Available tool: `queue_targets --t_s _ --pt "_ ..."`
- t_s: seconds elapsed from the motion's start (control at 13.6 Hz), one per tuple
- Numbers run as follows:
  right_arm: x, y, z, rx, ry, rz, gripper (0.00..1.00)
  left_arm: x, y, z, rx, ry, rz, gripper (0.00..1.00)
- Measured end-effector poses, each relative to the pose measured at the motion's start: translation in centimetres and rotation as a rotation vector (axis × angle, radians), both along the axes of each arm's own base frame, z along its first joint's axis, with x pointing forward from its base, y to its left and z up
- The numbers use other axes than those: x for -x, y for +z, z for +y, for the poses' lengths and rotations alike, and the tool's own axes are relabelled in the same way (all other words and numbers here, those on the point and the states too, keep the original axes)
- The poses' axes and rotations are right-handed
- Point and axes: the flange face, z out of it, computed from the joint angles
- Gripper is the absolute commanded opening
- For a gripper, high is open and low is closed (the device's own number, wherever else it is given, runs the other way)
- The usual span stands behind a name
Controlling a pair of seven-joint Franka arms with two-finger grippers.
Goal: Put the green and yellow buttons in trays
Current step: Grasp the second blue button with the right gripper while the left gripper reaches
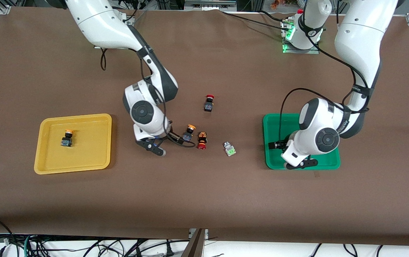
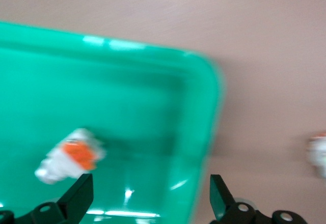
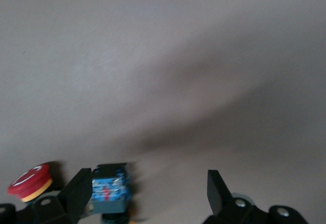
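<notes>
Two buttons in: one in the yellow tray (image 1: 47, 164), the orange-faced switch (image 2: 71, 158) in the green tray (image 1: 272, 123). Right gripper (image 3: 147, 193), spread empty, hovers by the yellow-capped button (image 1: 189, 132); left gripper (image 2: 152, 198), spread empty, hangs over the green tray; green-faced switch (image 1: 229, 149) waits.

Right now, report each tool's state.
Left tool: open, holding nothing, over the green tray.
Right tool: open, holding nothing, over the table beside a yellow-capped button.

yellow tray (image 1: 47, 160), green tray (image 1: 272, 123), brown table (image 1: 225, 200), red-capped switch (image 1: 209, 102)
</notes>
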Motion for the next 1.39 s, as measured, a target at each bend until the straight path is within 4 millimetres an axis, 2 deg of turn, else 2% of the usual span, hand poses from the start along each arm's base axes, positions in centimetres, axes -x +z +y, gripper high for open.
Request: queue_targets --t_s 0.15,0.22,0.44,0.59,0.73,0.81,0.88,0.95,1.03,1.1,1.25,1.32,1.39 --pt "1.3 -0.7 2.2 -0.007 -0.011 -0.012 1.0 -0.5 -0.3 -5.2 0.01 0.055 -0.041 1.0" --pt "1.7 -0.9 2.9 -0.007 -0.01 -0.013 1.0 -0.5 -1.4 -7.6 0.022 0.085 -0.067 1.0" --pt "2.5 -1.4 3.8 -0.004 -0.009 -0.008 1.0 0.9 -6.6 -14.0 0.062 0.113 -0.138 1.0" --pt "2.7 -2.0 4.2 -0.007 -0.006 -0.014 1.0 1.4 -8.5 -15.8 0.069 0.093 -0.186 1.0" --pt "2.8 -2.8 4.4 -0.008 -0.005 -0.018 1.0 0.6 -7.6 -16.0 0.076 0.124 -0.21 1.0" --pt "2.8 -3.2 4.4 -0.009 -0.006 -0.021 0.94 0.1 -7.1 -15.7 0.08 0.153 -0.218 1.0" --pt "2.8 -3.5 4.3 -0.009 -0.007 -0.022 0.69 -0.2 -6.9 -15.5 0.082 0.168 -0.219 1.0" --pt "2.7 -3.7 4.3 -0.009 -0.008 -0.025 0.37 -0.1 -7.0 -15.5 0.083 0.172 -0.213 1.0" --pt "2.6 -3.8 4.2 -0.01 -0.009 -0.029 0.15 0.1 -7.2 -15.6 0.083 0.177 -0.2 1.0" --pt "2.5 -3.8 4.1 -0.012 -0.011 -0.035 0.0 0.5 -7.4 -15.9 0.086 0.187 -0.173 1.0" --pt "2.2 -3.7 3.9 -0.013 -0.014 -0.044 0.0 1.1 -7.5 -16.6 0.106 0.211 -0.123 1.0" --pt "2.1 -3.6 3.8 -0.013 -0.014 -0.048 0.0 1.3 -7.6 -16.7 0.109 0.216 -0.113 0.94" --pt "1.8 -3.3 3.7 -0.014 -0.012 -0.054 0.0 1.3 -7.6 -16.6 0.108 0.217 -0.111 0.75"
